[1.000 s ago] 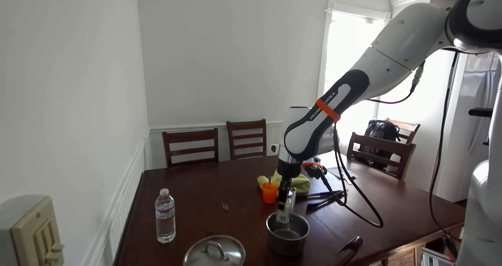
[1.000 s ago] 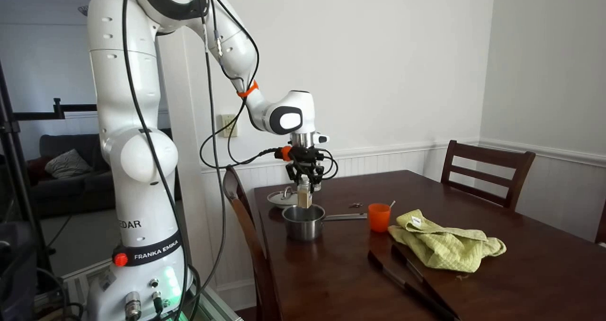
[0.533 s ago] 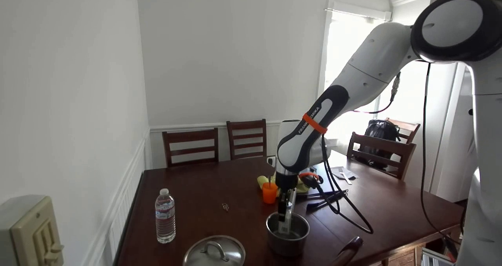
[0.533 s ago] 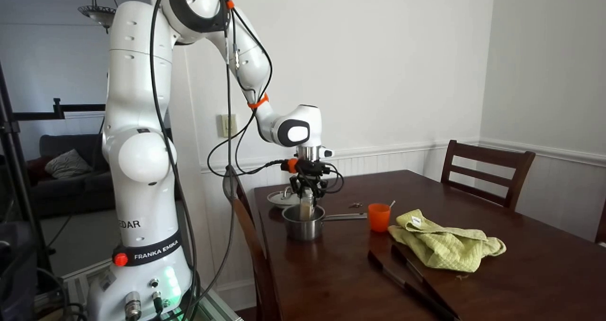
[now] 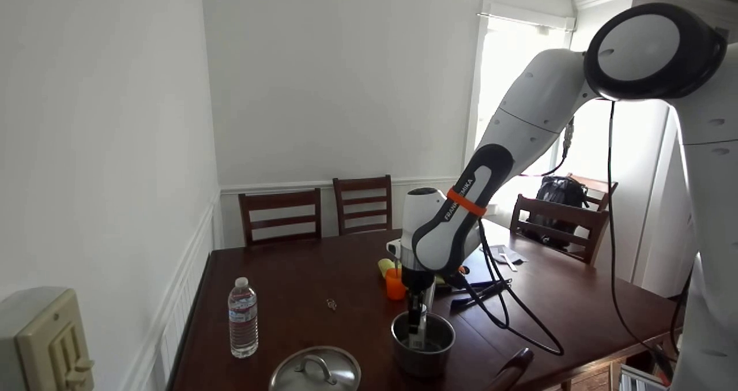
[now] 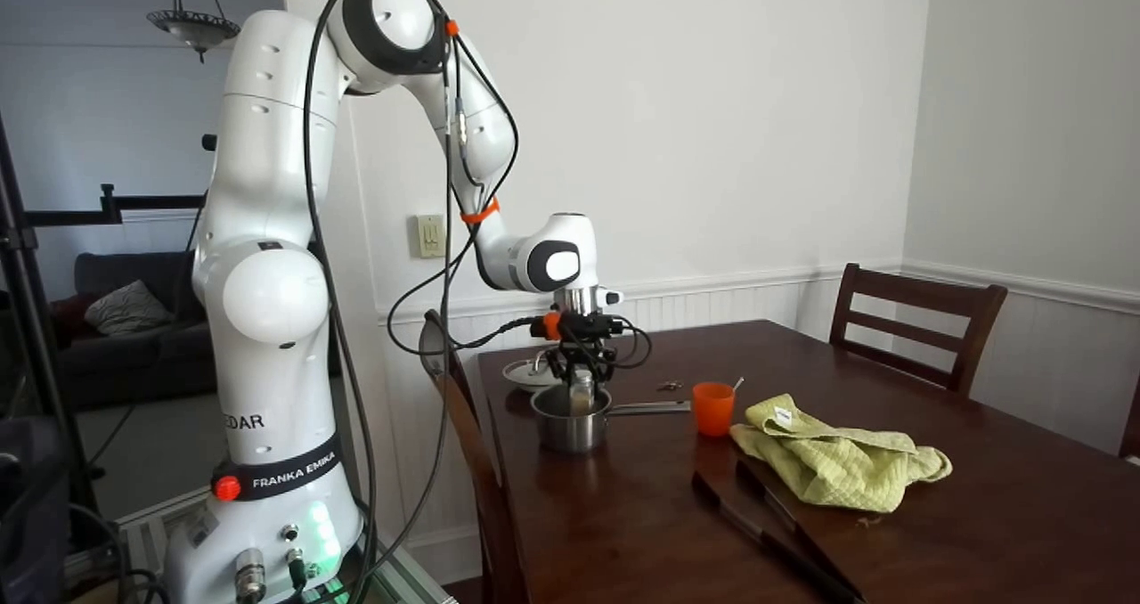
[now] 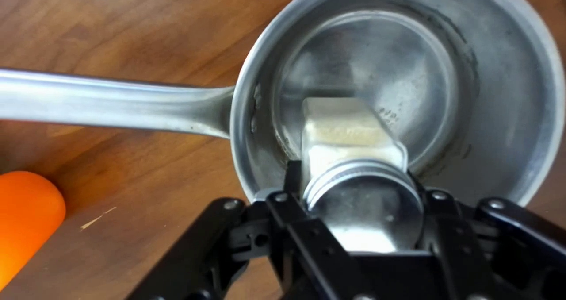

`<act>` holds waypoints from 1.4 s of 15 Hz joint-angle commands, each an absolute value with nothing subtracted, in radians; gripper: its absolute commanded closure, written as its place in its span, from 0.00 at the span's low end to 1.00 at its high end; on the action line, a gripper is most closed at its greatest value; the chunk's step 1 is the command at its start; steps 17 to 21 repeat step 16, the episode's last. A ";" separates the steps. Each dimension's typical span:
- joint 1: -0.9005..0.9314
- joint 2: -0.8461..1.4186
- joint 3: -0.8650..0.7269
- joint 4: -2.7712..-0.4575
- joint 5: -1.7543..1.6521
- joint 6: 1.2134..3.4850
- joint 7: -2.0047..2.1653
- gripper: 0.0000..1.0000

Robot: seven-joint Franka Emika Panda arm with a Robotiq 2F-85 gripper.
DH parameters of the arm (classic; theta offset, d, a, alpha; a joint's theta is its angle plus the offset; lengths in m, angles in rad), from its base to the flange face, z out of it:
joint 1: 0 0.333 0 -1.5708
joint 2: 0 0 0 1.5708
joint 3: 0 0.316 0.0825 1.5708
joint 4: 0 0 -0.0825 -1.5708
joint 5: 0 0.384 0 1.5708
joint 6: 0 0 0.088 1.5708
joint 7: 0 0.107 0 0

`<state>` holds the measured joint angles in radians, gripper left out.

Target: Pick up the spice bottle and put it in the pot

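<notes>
Well, I have a crowded worktop [image 6: 623, 533] to work around. The lid [image 5: 314, 381] lies near the pot [image 6: 570, 433], with the water bottle [image 5: 243, 319] upright beyond it. The pot's handle [image 7: 110, 101] reaches out near the orange cup [image 6: 713, 410], something thin poking from it; farther along I see the green towel [image 6: 837, 457] in loose folds, the tongs [image 6: 802, 563] just beside it. A chair [image 6: 490, 488] stands at the edge close to the pot.

In an exterior view the pot's near side hides the foot of the spice bottle [image 6: 582, 395] from me. The wrist view serves me better: the lower part is down inside the pot, and my pincer [image 7: 353, 180] is gripping the upper end. Whether the foot touches the pot's floor, I cannot tell.

As for looks, the spice bottle is clear and flat-sided, with something pale beige inside and a round, silvery cap [image 7: 365, 211] facing up at my wrist camera. I hold it close to upright. What looks like a small white label [image 5: 416, 341] shows in an exterior view, low on the body.
</notes>
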<state>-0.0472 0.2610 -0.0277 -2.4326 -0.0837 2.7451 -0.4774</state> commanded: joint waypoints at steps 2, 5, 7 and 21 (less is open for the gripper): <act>-0.070 0.264 0.004 -2.445 -0.107 2.752 -0.475 0.26; -0.068 0.254 0.002 -2.448 -0.120 2.733 -0.464 0.12; -0.071 0.228 0.002 -2.460 -0.118 2.726 -0.468 0.01; -0.128 -0.033 0.080 -2.609 0.143 2.924 -0.803 0.00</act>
